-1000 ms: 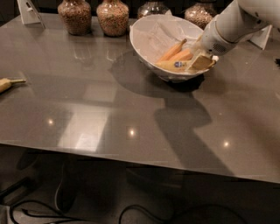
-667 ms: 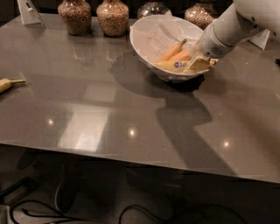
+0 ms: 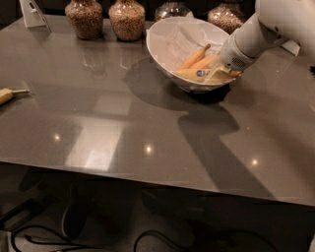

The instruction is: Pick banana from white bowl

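The white bowl [image 3: 165, 34] with crumpled white paper lining stands at the back right of the table, tilted toward me. Inside lie two shorter orange bananas [image 3: 193, 57] and, in front of them, the pale yellow banana [image 3: 189, 74] with a small blue sticker. My gripper [image 3: 222, 73] reaches into the bowl from the right, at the right end of the stickered banana. The white arm covers that end of the banana and the bowl's right rim.
Several glass jars [image 3: 127, 18] of brown grain stand along the back edge. A lone banana [image 3: 9, 94] lies at the table's left edge. A white card stand [image 3: 32, 12] is at the back left. Cables lie on the floor below the table's front edge.
The gripper stays in the bowl at the banana's right end. The arm has moved slightly down. No clear movement of the bowl or bananas.
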{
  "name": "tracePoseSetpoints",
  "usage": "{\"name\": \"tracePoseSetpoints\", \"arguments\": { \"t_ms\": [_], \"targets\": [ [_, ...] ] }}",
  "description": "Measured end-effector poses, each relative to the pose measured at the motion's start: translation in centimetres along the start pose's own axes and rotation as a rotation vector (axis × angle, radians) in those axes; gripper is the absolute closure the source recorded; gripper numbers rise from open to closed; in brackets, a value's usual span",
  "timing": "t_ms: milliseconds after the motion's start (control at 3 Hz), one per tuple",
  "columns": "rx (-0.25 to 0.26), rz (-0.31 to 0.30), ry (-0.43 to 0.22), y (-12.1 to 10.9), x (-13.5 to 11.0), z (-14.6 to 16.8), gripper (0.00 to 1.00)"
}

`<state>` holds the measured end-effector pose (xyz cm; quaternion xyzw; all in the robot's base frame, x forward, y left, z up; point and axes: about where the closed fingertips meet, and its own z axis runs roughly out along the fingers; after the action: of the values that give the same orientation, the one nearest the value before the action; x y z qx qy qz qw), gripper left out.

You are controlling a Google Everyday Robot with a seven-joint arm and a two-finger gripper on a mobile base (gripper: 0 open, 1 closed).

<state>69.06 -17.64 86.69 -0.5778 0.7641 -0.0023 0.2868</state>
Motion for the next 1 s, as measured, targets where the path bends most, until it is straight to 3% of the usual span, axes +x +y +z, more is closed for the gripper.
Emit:
{"name": "tracePoseSetpoints", "arguments": {
  "t_ms": [333,1000],
  "targets": [
    [-0.016,0.005,-0.001,0.1,-0.1,0.9,0.46],
    [-0.001,-0.027,-0.009,-0.4,-1.3,-0.6,0.86]
  ]
}}
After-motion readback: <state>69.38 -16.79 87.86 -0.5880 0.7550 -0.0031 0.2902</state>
